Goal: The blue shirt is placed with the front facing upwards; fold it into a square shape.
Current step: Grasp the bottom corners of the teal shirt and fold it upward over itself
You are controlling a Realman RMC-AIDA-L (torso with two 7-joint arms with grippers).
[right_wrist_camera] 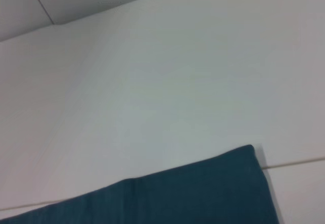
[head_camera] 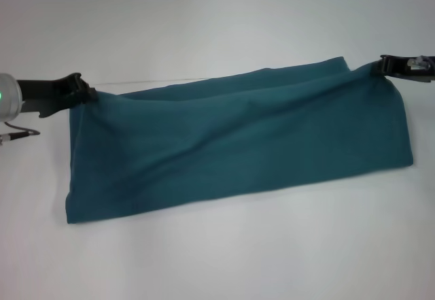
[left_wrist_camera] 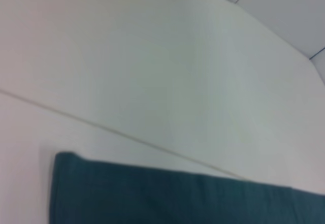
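While pinched at both ends, blue shirt (head_camera: pixel 238 143) forms soft matte band | left gripper (head_camera: pixel 87 93), right gripper (head_camera: pixel 376 67) clamp its far corners

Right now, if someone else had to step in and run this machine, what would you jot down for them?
Left gripper: shut on the blue shirt at its far left corner.
Right gripper: shut on the shirt's far right corner.
Shirt: a long, wide band across the white table, far edge lifted between both grippers, near edge lying on the table.
Now: still being folded lengthwise; no print or collar showing.
Left: lay the held edge down, release, then fold the ends in to make a square.
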